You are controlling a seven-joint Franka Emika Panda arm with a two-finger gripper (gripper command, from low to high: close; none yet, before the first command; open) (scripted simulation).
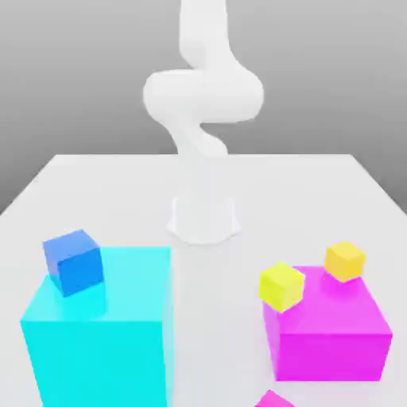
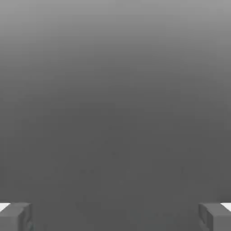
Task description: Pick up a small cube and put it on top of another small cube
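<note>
So on the exterior view's left there was a big cyan block [image 1: 99, 334] sitting on the white worktop [image 1: 318, 191], with a small blue cube [image 1: 74, 261] perched on its far left top corner. In the middle, further back, the white arm [image 1: 203, 103] stood on its round base [image 1: 204, 216]. Over on the exterior view's right was a large magenta block [image 1: 330, 334] with two yellow cubes, one [image 1: 281, 286] at its near-left top corner and another [image 1: 345, 261] toward the far edge. The small magenta cube [image 1: 275, 400] sat at the near edge of the worktop, just in front of the magenta block's left end, mostly cut off. In the hand view the gripper [image 2: 115, 216] was spread wide, fingertips [image 2: 16, 216] far apart, holding nothing.
</note>
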